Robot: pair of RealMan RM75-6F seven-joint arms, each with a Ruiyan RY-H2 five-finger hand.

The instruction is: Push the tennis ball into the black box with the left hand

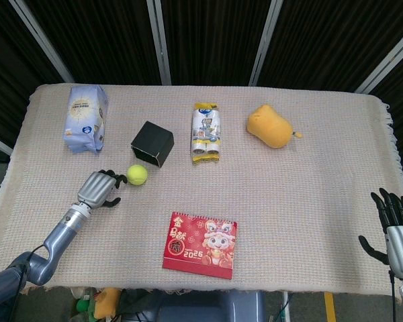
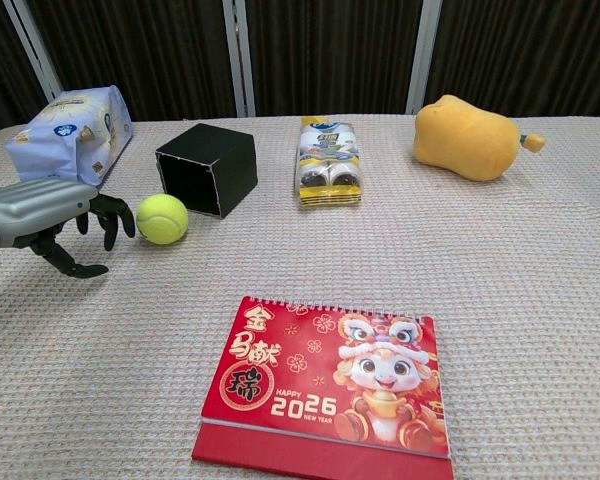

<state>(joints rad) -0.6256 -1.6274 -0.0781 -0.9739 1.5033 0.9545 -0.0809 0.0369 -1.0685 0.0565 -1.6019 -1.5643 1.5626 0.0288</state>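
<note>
The left hand (image 2: 65,215), fingers curled and empty, sits left of the tennis ball (image 2: 162,218), which lies just outside the black box (image 2: 207,167) mouth. Next: nudge toward one o'clock, into the opening.

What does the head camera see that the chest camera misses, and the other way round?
Only the head view shows the right hand, open at the table's right edge, and the whole cloth-covered table.

Only the chest view shows the black box from the side, with its dark opening facing the camera.

Both show the left hand with curled fingers left of the tennis ball, plus the red calendar and yellow plush toy.
</note>
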